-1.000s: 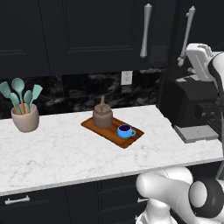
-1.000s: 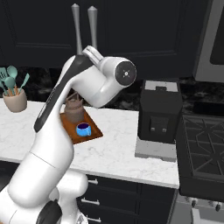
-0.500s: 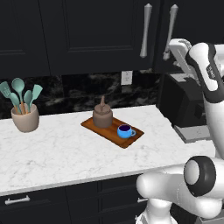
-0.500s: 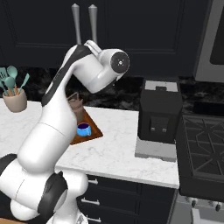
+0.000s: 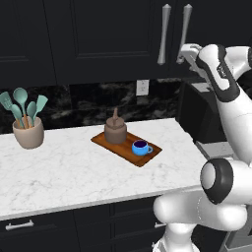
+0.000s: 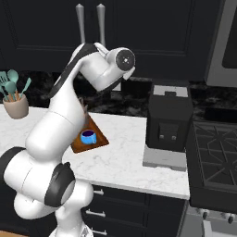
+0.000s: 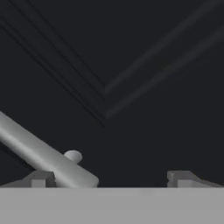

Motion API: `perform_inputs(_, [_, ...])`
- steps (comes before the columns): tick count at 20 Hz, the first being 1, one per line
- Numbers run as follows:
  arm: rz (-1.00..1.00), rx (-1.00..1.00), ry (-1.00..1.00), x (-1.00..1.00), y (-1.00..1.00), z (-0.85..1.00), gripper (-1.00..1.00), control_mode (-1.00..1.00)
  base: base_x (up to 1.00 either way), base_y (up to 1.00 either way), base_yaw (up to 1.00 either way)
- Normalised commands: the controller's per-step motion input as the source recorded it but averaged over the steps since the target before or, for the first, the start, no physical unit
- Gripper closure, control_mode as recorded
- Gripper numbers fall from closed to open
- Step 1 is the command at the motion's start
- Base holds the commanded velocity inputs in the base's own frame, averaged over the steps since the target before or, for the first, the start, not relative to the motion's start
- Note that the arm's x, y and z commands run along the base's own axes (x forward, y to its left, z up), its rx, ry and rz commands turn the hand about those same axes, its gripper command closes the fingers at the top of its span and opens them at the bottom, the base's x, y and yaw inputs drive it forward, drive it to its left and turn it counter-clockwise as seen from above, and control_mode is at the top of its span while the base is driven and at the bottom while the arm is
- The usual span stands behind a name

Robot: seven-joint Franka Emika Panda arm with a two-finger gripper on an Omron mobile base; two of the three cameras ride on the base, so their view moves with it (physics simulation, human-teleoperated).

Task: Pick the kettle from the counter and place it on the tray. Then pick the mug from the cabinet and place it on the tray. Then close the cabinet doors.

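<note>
The kettle (image 5: 115, 131) is seen standing on the tray (image 5: 113, 146), toward the board's 10 o'clock end in the left base view, with its handle pointing up. The mug (image 5: 141, 147) is set on the same tray, just beside the kettle at about 4 o'clock from it, and apart from it by a narrow strip of wood. The tray is laid on the counter (image 5: 74, 172), near the middle of the white marble top. A beige utensil pot (image 5: 28, 132) with teal utensils is placed well apart, at 9 o'clock from the tray.

Both cabinet doors (image 5: 98, 39) are shown shut, their two silver bar handles (image 5: 164, 34) standing side by side. The claw (image 5: 186, 52) is raised at the lower end of the right-hand handle. In the hand view its fingertips (image 7: 41, 178) are spread wide, with nothing pinched between them; the bar's end (image 7: 52, 162) is seen just beside the left tip, in front of the dark panelled door. A black appliance (image 6: 169, 122) is seen on the counter at 3 o'clock.
</note>
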Motion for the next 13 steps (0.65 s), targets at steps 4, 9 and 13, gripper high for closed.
perform_inputs(4, [-0.07,-0.10,0.00,0.59,0.00,-0.22,-1.00,-1.00,0.00,0.00,0.00])
perform_inputs(9, [-0.10,-0.10,0.00,0.43,0.00,-0.26,-1.00,-1.00,0.00,0.00,0.00])
perform_inputs(13, [-0.13,-0.08,0.00,0.33,0.00,-0.25,-1.00,-1.00,0.00,0.00,0.00])
